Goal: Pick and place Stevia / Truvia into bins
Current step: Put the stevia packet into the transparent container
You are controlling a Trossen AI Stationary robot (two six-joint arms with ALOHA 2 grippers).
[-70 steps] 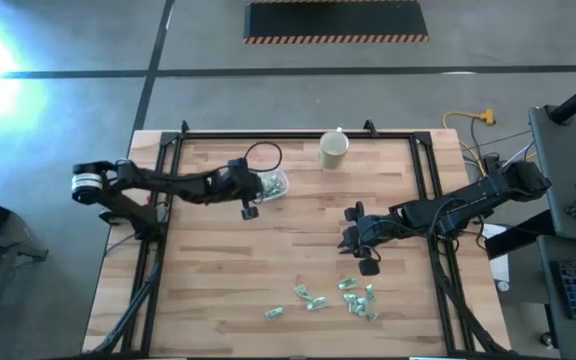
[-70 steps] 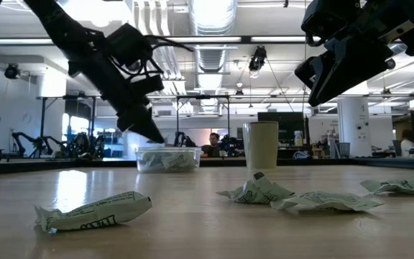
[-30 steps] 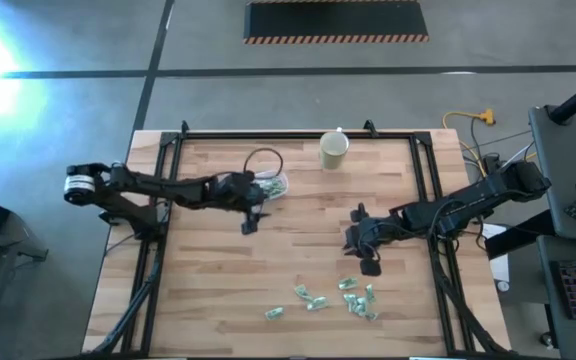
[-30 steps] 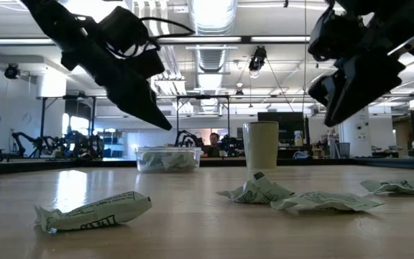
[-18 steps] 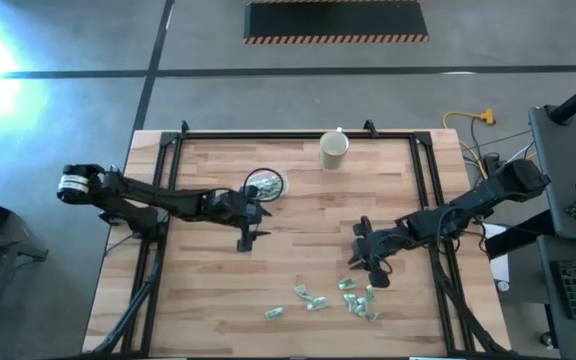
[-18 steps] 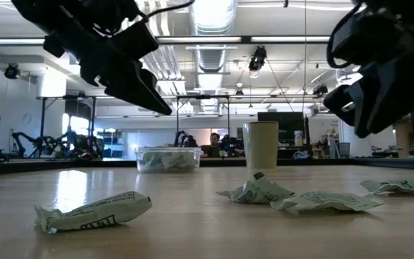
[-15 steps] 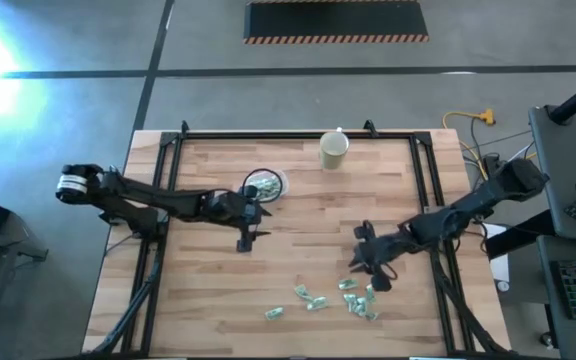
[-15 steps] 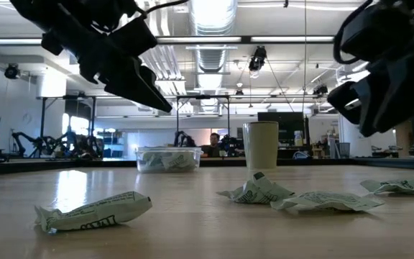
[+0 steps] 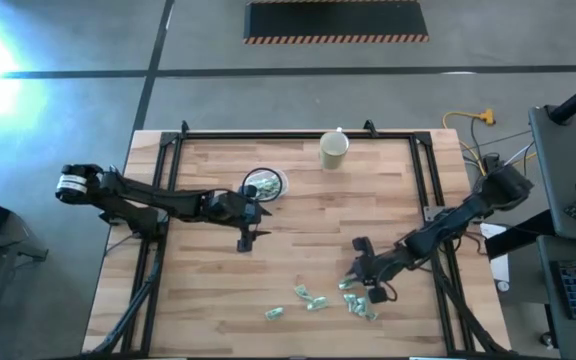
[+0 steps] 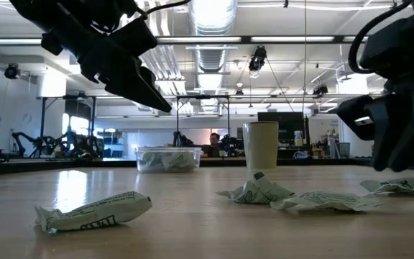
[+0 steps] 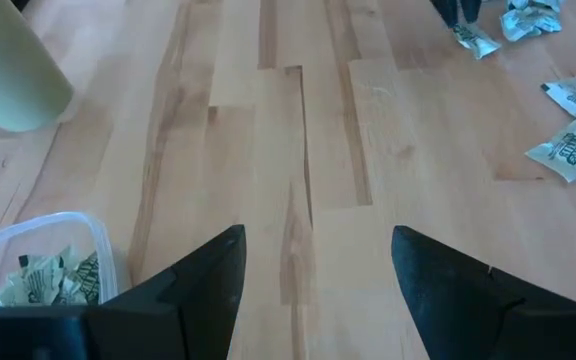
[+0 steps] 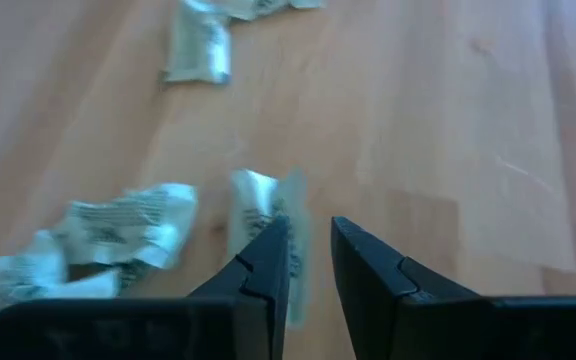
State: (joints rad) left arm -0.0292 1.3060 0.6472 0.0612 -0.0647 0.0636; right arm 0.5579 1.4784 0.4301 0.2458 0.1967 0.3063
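Sachets (image 9: pixel 353 297) lie bunched on the desk (image 9: pixel 308 215), so the right end effector (image 12: pixel 308 262), narrowly parted just above one, may snag two; left end effector (image 11: pixel 313 262) waits wide.

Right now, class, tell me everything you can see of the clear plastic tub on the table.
The clear tub is a small, shallow, colourless plastic container with rounded corners, standing upright and open-topped on the wooden table, toward its far side, left of the beige cup. Several pale green and white sachets lie crumpled inside it. The left gripper is just on the near side of it, fingers open, not touching it. Nothing else touches the tub.
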